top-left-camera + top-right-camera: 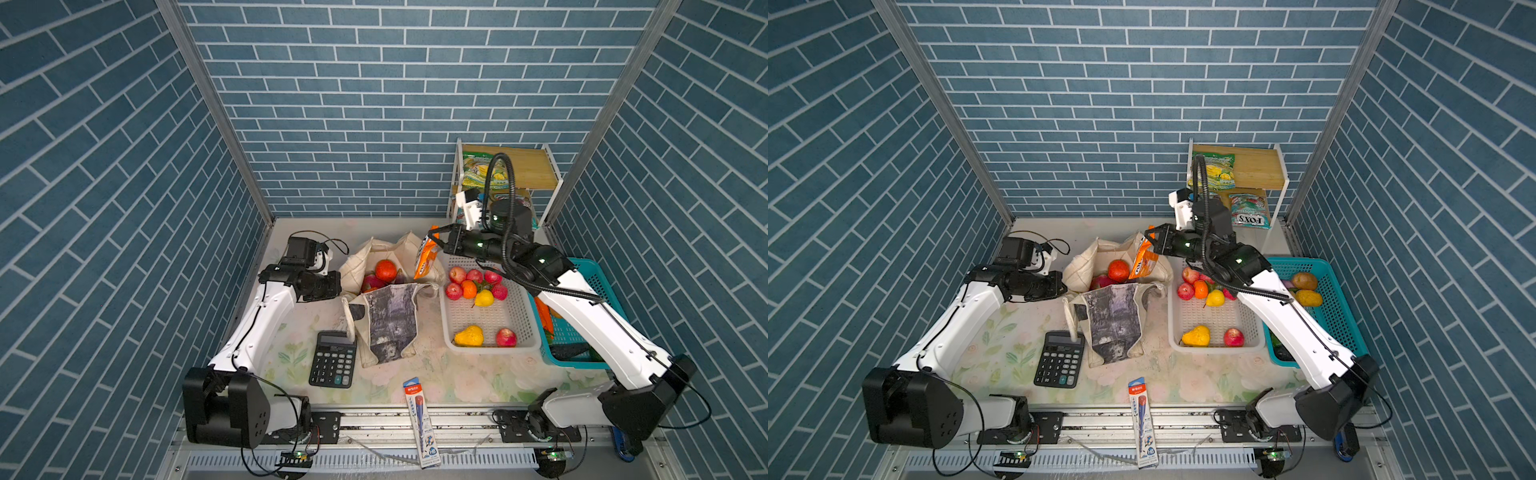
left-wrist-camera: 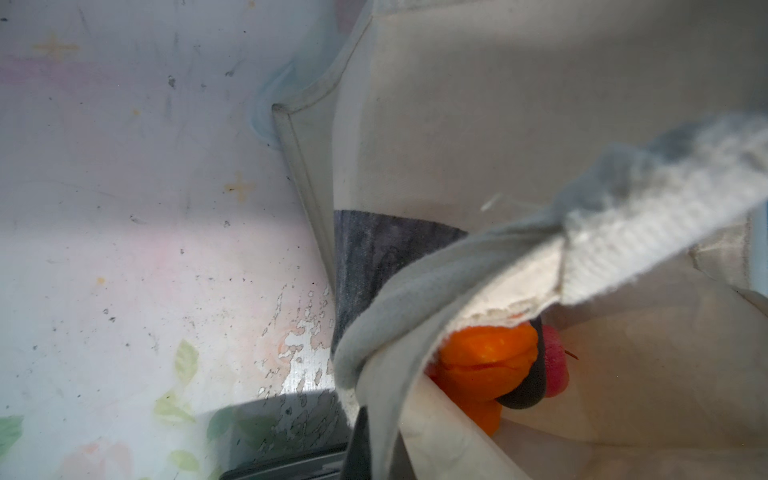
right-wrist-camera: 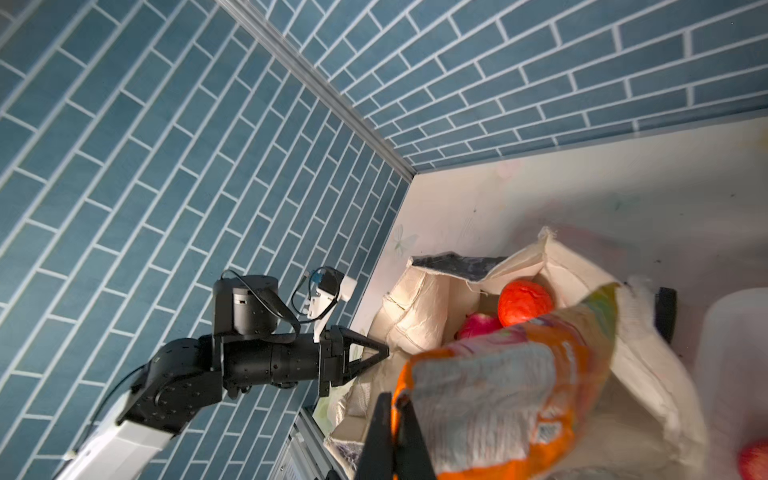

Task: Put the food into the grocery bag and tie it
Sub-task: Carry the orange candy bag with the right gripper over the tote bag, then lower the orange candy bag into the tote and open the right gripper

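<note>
Packing is the step in hand, we judge: in both top views the right gripper [image 1: 434, 244] has its jaws clamped on the upper end of an orange packet [image 1: 424, 262]. The packet hangs over the right side of the open mouth of the grocery bag [image 1: 390, 322], while the left gripper [image 1: 337, 287] sits against the bag's left rim. An orange fruit [image 1: 386, 270] lies inside already. In a top view we also find what the wrist cameras miss: a green packet [image 1: 1220, 170] and a teal packet [image 1: 1248, 211] on the shelf [image 1: 1258, 166], not yet packed, so tying looks far off. From the left wrist we see rim cloth bunched and pinched in the closed jaws. Beyond it the orange fruit, a pink apple and a dark eggplant [image 2: 525, 392] lie deep in the bag. From the right wrist we see the packet's lower end above the opening, not yet inside. The next move, we judge, calls for lowering the packet clear of the bag's right wall before letting go.
</note>
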`<action>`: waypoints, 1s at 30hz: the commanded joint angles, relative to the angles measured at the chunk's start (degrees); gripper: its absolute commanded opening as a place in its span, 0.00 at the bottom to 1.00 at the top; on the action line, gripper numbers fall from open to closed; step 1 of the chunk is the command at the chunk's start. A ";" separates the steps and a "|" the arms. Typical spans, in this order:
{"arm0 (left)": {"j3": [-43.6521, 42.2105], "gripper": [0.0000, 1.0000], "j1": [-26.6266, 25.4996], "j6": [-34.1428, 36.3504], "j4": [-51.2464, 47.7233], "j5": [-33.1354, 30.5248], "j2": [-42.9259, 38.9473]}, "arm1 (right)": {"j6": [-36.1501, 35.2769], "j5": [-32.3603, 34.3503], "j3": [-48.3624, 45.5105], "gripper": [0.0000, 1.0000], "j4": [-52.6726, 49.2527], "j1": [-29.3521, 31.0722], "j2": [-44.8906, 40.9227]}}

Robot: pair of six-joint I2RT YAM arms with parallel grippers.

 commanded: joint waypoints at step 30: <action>-2.24 0.00 0.73 -0.39 4.62 7.85 -1.20 | -2.85 4.15 12.25 0.00 5.22 8.99 19.02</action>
